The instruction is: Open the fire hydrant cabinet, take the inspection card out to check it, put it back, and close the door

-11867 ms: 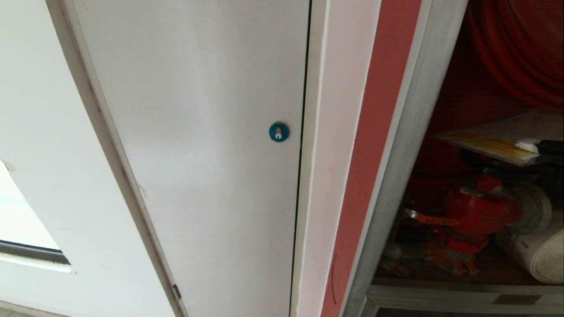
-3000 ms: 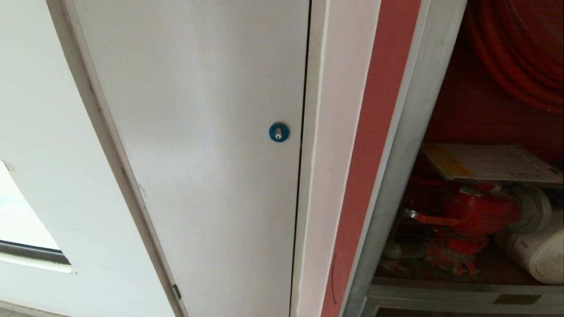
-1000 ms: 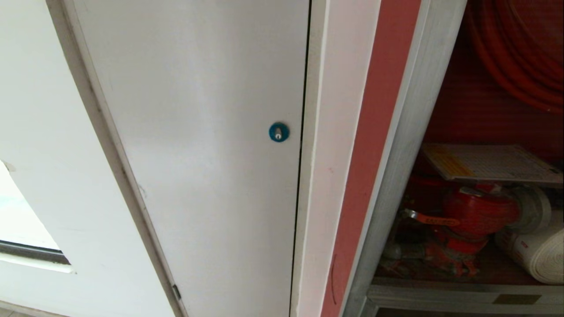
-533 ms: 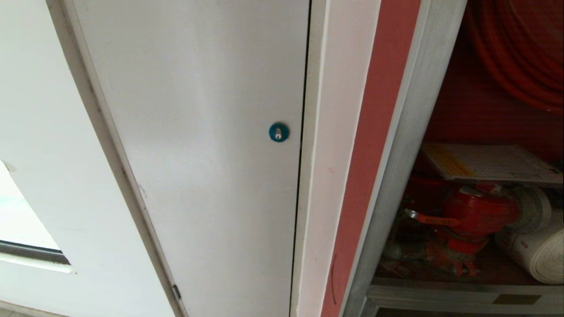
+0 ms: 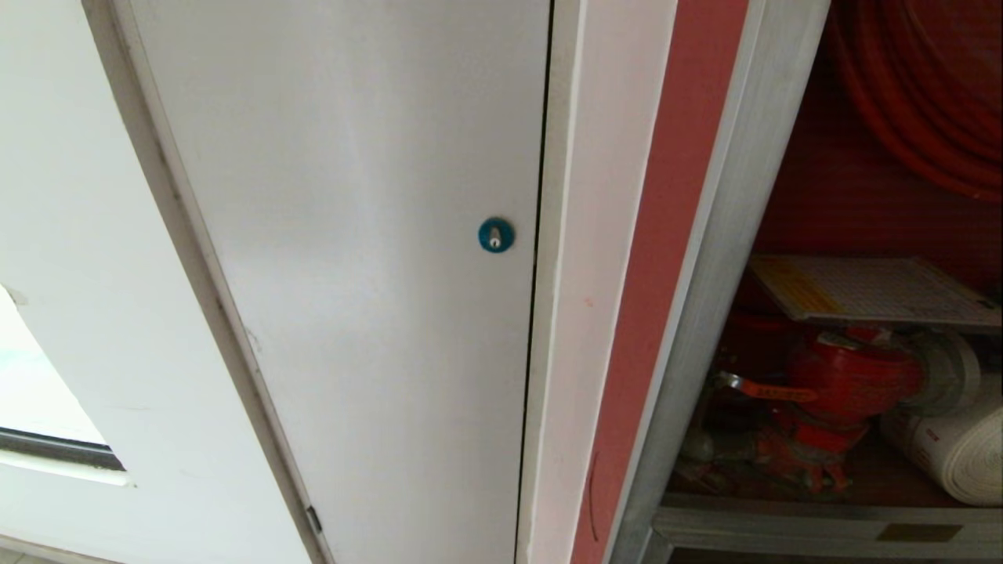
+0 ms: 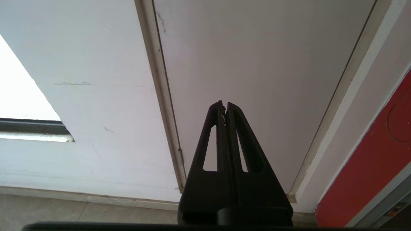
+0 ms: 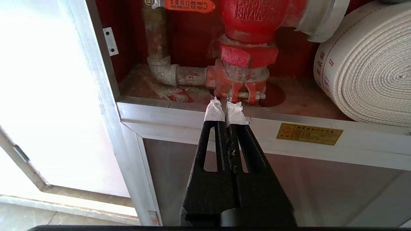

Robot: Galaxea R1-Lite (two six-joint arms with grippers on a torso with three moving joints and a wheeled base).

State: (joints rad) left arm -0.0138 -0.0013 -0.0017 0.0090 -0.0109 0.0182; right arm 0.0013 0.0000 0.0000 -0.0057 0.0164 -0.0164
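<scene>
- My head view is mostly a plain white door [image 5: 353, 274] with a blue lock [image 5: 496, 235].
- Fire hydrant cabinet [image 5: 705, 313] sits right of it, inspection card [image 5: 870, 290] lying flat above the red valve [image 5: 850, 380].
- Left gripper [image 6: 224, 107] and right gripper [image 7: 226, 106] both pinched closed, empty.
- White rolled hose [image 7: 369, 80] beside the valve.

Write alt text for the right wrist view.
The shut right gripper, its tips taped white, points at the open fire hydrant cabinet. Inside stand a red valve with rusty pipe and a white rolled hose. A yellow plate sits on the silver sill.
</scene>
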